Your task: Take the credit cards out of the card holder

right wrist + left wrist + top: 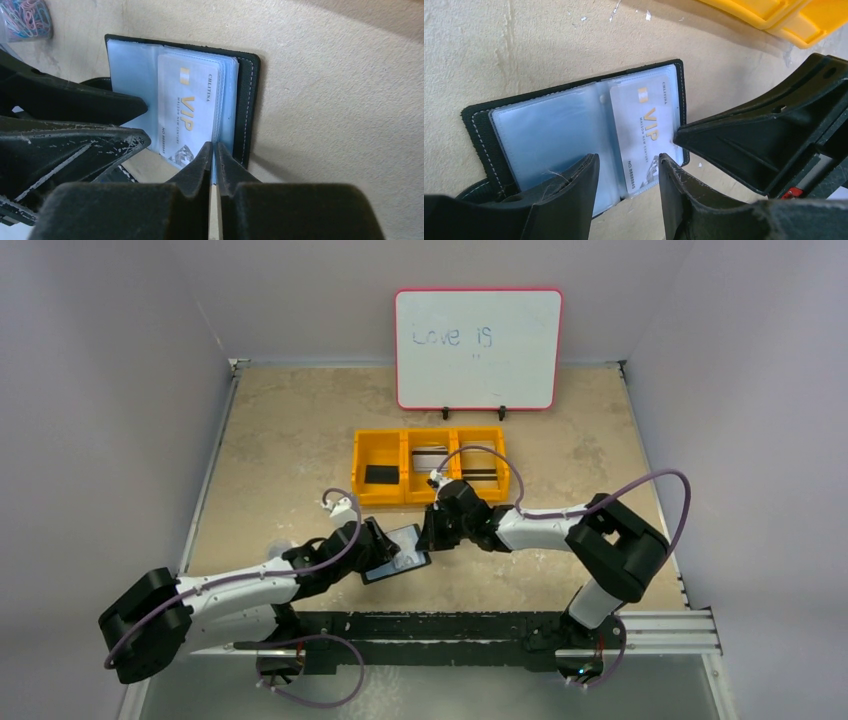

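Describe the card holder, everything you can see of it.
The card holder is a black, leather-like bifold with pale stitching, lying open on the table. Clear sleeves fill its inside; one shows a white VIP card with gold letters. The left end effector straddles one edge, open; the right end effector is pinched on the sleeves' outer edge.

Left claw (628,167) and right claw (214,150) crowd holder (549,130) from 2 sides; tray (405,468) stands near behind. Bare tabletop (280,450) left and right of tray.
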You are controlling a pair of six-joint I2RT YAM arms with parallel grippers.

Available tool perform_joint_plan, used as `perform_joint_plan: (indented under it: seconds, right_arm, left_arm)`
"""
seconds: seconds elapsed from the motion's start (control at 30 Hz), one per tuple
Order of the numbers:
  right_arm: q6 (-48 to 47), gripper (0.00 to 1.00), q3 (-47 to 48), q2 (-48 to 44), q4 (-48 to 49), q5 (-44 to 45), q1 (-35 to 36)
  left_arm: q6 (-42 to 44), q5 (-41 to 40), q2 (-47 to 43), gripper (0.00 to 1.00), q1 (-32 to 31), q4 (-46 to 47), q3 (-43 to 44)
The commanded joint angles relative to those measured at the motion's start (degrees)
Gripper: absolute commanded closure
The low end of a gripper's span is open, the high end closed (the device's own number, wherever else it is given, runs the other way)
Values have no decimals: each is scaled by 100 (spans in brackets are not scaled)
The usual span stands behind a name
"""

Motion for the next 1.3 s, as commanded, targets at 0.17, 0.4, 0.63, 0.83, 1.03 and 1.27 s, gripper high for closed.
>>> perform_joint_plan:
  seconds: [0.17,0.4,0.63,0.83,1.03,1.27]
  right_arm:
    - [211,100,-325,-32,694,-685,-282]
    - [175,100,-290,256,821,-979,-282]
    - [125,98,-173,391,696,-1004,-287]
    - [158,96,-138,466,661,-974,-283]
    - [164,96,-47,659,585,-983,-282]
    - [163,95,-28,627,442,-871,-282]
  left_arm:
    - [-178,126,416,55,0,798,-111]
    - [-372,149,406,57,3,1341,-445]
    - [-783,29,496,58,-1,2125,-1060]
    - [-809,-29,339,63,6,2172,-1200]
    - [-906,-71,293,77,4,2524,-1443]
    - [-898,-119,23,97,2,2505,-1526]
